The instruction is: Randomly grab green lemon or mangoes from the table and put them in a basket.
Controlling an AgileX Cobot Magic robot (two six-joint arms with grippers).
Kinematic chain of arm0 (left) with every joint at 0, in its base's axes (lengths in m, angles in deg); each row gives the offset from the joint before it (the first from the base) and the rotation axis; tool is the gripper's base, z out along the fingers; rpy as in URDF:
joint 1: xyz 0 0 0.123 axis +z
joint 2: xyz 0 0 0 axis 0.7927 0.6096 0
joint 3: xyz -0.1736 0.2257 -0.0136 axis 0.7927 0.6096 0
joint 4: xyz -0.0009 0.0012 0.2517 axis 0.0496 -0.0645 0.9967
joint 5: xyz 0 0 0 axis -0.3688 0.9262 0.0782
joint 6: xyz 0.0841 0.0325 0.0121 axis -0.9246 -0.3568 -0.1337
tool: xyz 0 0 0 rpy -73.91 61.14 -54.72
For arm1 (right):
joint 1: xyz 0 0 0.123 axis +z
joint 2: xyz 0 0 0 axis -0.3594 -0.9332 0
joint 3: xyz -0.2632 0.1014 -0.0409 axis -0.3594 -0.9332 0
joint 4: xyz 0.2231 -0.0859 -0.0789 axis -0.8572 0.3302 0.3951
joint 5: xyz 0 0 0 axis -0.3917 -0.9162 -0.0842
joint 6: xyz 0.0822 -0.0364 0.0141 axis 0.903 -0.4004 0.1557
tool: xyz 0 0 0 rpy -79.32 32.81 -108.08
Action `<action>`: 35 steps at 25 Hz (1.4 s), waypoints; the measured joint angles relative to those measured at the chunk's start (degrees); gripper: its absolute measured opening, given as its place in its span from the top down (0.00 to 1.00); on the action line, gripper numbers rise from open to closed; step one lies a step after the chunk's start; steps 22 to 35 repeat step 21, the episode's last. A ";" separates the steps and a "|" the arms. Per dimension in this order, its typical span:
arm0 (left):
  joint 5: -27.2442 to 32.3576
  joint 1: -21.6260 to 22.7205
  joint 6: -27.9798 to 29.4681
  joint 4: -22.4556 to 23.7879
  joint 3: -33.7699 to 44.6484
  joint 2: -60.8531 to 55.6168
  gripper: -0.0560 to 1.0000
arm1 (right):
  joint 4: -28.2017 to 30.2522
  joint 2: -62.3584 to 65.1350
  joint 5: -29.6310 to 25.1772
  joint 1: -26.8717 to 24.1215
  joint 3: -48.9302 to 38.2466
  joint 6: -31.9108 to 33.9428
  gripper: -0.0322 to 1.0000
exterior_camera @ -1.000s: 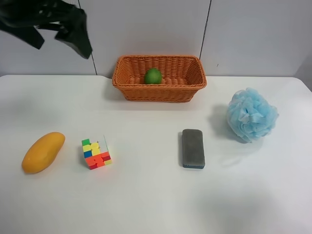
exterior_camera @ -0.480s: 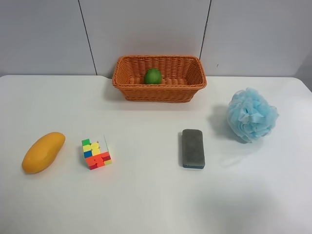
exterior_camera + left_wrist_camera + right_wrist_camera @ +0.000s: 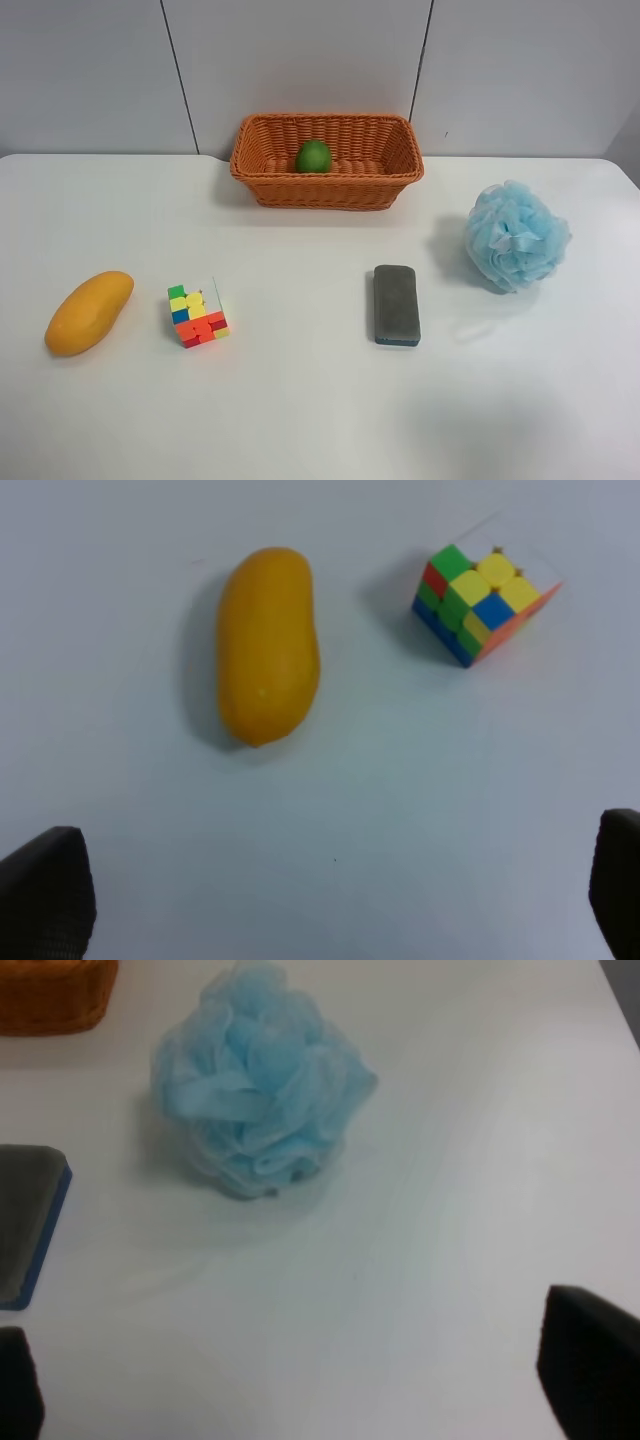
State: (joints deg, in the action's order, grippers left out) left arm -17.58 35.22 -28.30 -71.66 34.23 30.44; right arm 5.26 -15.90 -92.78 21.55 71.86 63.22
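The green lemon [image 3: 314, 156] lies inside the orange-brown wicker basket [image 3: 262, 178] at the back of the white table [image 3: 300, 400]. The orange-yellow mango [image 3: 88, 312] lies on the table at the exterior high view's left; it also shows in the left wrist view [image 3: 268, 644]. My left gripper [image 3: 330, 900] is open and empty, its fingertips [image 3: 45, 890] wide apart, held above the table short of the mango. My right gripper [image 3: 300, 1380] is open and empty above the table near the blue bath pouf. Neither arm shows in the exterior high view.
A multicoloured puzzle cube [image 3: 197, 314] stands beside the mango and shows in the left wrist view [image 3: 483, 602]. A grey eraser block [image 3: 396, 304] lies mid-table. A blue bath pouf [image 3: 516, 236] sits at the exterior high view's right, also in the right wrist view [image 3: 258, 1080].
A dark arm at the exterior high view's upper left a second ago has moved out of that view. The objects have not moved.
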 joint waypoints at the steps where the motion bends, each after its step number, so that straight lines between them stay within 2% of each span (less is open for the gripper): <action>1: -0.52 1.60 -1.43 -0.69 1.19 -1.58 0.01 | 0.00 0.00 0.00 0.00 0.00 0.00 0.01; 7: -2.43 9.44 -9.55 -5.14 6.01 -11.05 0.01 | 0.00 0.00 0.00 0.00 0.00 0.00 0.01; 12: -2.59 12.43 -10.96 -6.30 6.08 -18.65 0.01 | 0.00 0.00 0.00 0.00 0.00 0.00 0.01; 35: -2.54 12.68 -11.17 -6.46 6.08 -20.07 0.01 | 0.00 0.00 0.00 0.00 0.00 0.00 0.01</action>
